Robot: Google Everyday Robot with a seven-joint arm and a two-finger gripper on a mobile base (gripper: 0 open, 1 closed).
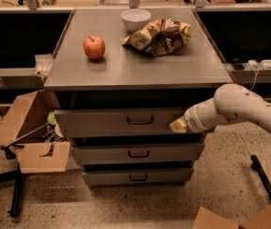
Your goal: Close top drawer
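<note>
The top drawer (111, 123) is a gray metal drawer with a small dark wire handle (140, 121) at its centre. It stands slightly open under the cabinet top, with a dark gap above its front. My gripper (177, 125) comes in from the right on a white arm and rests against the right part of the drawer front.
An apple (94, 47), a white bowl (135, 18) and a chip bag (158, 35) sit on the cabinet top (135, 70). Two shorter drawers (138, 153) lie below. An open cardboard box (30, 137) stands at the left, another box (250, 218) at the bottom right.
</note>
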